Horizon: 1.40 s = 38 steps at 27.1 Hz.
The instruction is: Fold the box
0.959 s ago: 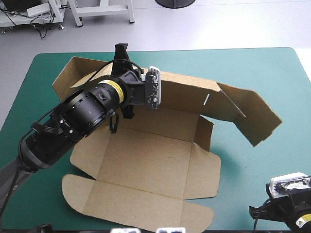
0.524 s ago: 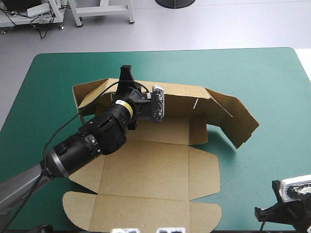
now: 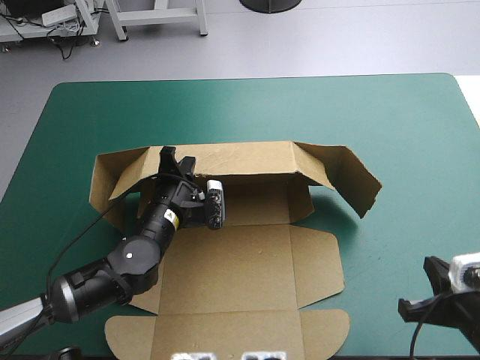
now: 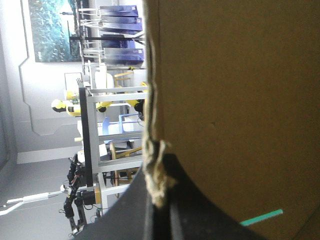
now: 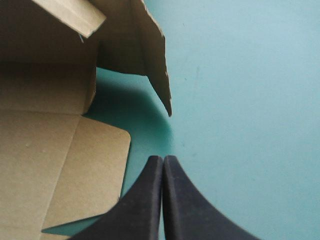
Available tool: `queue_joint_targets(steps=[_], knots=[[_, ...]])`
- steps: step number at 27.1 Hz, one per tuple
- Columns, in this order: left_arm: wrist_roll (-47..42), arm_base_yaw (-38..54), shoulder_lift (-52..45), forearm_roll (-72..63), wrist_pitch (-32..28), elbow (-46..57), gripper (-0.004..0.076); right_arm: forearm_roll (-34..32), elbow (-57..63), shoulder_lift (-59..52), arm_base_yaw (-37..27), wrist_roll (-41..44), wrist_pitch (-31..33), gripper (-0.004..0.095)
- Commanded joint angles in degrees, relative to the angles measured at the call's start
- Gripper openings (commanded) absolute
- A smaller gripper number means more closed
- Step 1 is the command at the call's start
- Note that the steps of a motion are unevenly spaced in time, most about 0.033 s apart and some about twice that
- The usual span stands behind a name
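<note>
Your box (image 3: 247,262) lies a little left of the middle of the teal-green surface (image 3: 405,120), its front flap (image 3: 225,334) reaching almost to the near edge. The base panel (image 3: 232,259) is flat on the surface, and so is the right side flap (image 3: 319,262) with its rounded corners. The long back wall (image 3: 247,159) stands raised along the far side of the base. At the wall's right end a flap (image 3: 345,176) angles out and toward you, lifted off the surface with a shadow under it. At the left end another flap (image 3: 109,184) bends round toward the front. Your left arm (image 3: 142,255) reaches in over the base, and the left jaws are at the left part of the back wall. In the left wrist view the two black fingers (image 4: 132,215) are all but together, with the frayed top edge of the brown board (image 4: 235,75) pinched between them, so they are clamped on the box. Your right jaws are up in the air near the surface's near right corner, well clear of the left arm. In the right wrist view they are pressed together in one point, empty, over bare surface (image 5: 240,75). They are well to the right of the side flap (image 5: 85,170), and the tip of the raised end flap (image 5: 155,70) is ahead of them, not touching.
</note>
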Motion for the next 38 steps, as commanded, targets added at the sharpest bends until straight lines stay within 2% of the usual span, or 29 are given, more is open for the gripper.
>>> queue_joint_targets(steps=[1,6,13,19,26,33,36,38], knots=[[-6.29,-0.26,-4.25,9.35,1.16,2.44,-0.0011,5.40,-6.03,8.61,0.16,-0.57,-7.14,-0.0005],[-9.16,-0.26,-4.42,9.89,1.80,2.76,-0.0011,15.17,-18.12,24.98,0.16,-5.90,-8.69,-0.0005],[-8.95,-0.26,-4.42,10.12,0.03,2.85,-0.0011,25.76,-37.85,52.59,0.16,-12.98,-5.63,-0.0005],[-8.95,-0.26,-4.42,10.24,-0.34,2.85,-0.0011,34.62,-41.00,66.25,0.16,-17.88,-3.33,-0.0005],[-8.95,-0.26,-4.13,10.95,-0.34,2.85,-0.0011,34.06,-40.78,75.32,0.16,-20.36,0.80,-0.0005],[-8.95,-0.26,-2.39,10.95,-0.23,2.85,-0.0011,34.57,-38.20,76.34,0.16,-25.34,4.20,-0.0005],[-8.95,-0.26,-1.70,10.95,-0.12,2.85,-0.0011,39.86,-33.39,75.67,0.16,-30.83,5.39,-0.0005],[-8.95,-0.26,-1.51,10.95,0.30,2.85,-0.0011,44.28,-28.96,73.95,0.16,-34.90,3.94,-0.0005]])
